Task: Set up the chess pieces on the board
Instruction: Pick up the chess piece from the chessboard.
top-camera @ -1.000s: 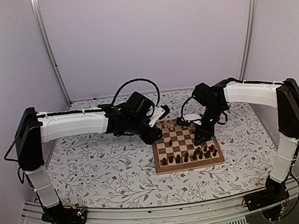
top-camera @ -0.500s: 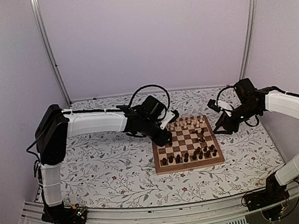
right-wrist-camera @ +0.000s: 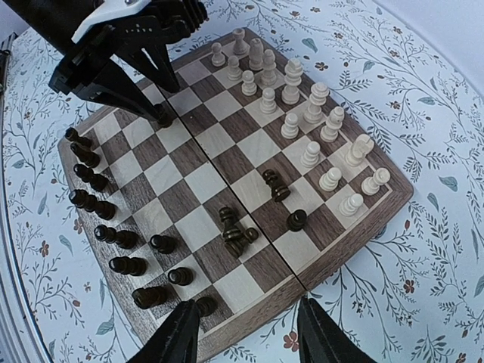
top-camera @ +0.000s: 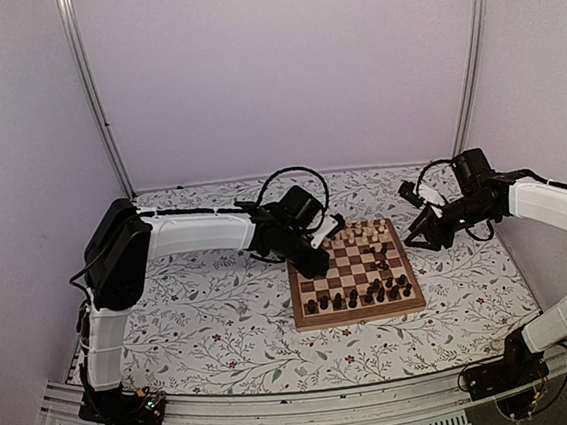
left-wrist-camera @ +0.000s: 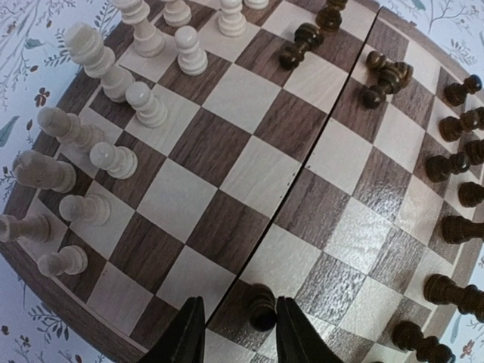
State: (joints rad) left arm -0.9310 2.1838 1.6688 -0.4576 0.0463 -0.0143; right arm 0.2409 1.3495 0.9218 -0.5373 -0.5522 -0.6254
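One dark pawn sits between the left gripper's fingers, by the left edge of the chessboard. The jaws are apart and the pawn is off-centre: the right finger looks to be touching it, w/ a gap showing on the other side. That's your main risk. If the jaws close from here, one pad likely shoves or tips the pawn before the other arrives (tiny base, slick wood). Its neighbours are well apart, so no clash there.

Your left arm reaches in from the left, forearm approx level, wrist pitched down at the board edge. Your right gripper hangs just off the board's right side over the floral cloth, jaws apart, nothing between them, arm bent out to the right.

Pale pieces stand in two rows at the far edge and the dark rows at the near edge. A few loose dark pieces sit mid-board, some tipped over, so a low pass could scatter them.
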